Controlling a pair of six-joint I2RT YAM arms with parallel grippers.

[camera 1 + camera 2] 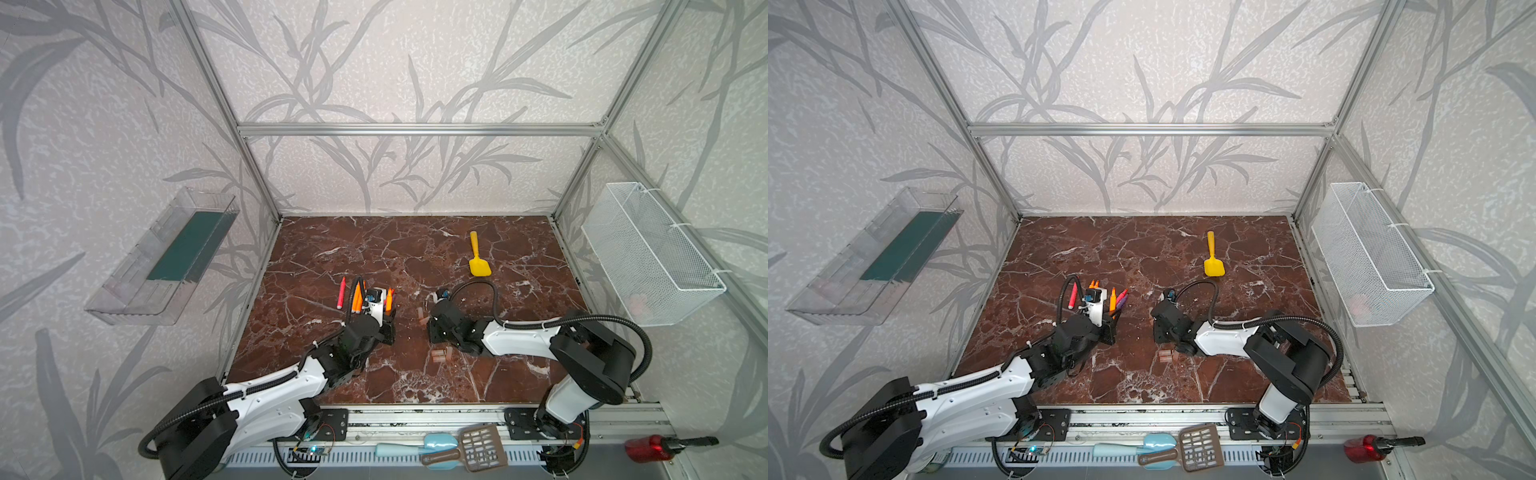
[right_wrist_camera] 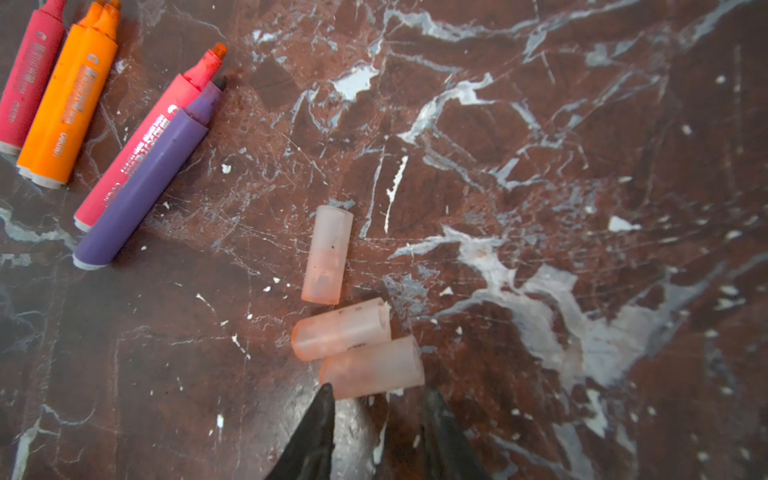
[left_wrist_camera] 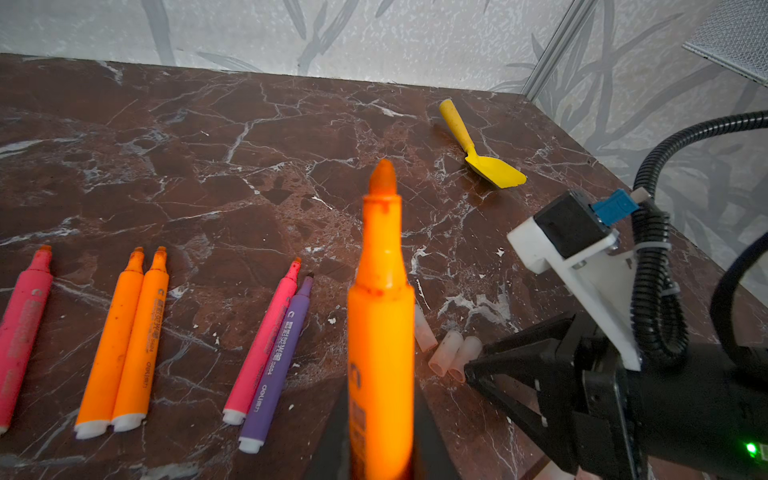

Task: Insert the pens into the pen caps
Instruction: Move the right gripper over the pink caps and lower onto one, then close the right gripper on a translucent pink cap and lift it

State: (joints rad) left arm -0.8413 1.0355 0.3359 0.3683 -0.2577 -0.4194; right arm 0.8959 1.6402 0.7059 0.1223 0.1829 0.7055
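My left gripper (image 3: 381,419) is shut on an orange pen (image 3: 380,316), whose tip points away from the wrist. In the top views this pen (image 1: 389,296) stands above the marble table. Five more pens lie in a row: a red-pink one (image 3: 20,332), two orange (image 3: 124,340), another red-pink (image 3: 266,336) and a purple (image 3: 278,361). Three pen caps, pale and translucent, lie close together (image 2: 327,253) (image 2: 340,328) (image 2: 372,368). My right gripper (image 2: 379,392) is open just behind the nearest cap, with nothing between its fingers. More caps (image 1: 439,355) lie nearer the front.
A yellow toy shovel (image 1: 478,259) lies at the back right of the table (image 1: 332,374). A white wire basket (image 1: 652,253) hangs on the right wall and a clear tray (image 1: 162,257) on the left. Scoops (image 1: 440,449) rest on the front rail.
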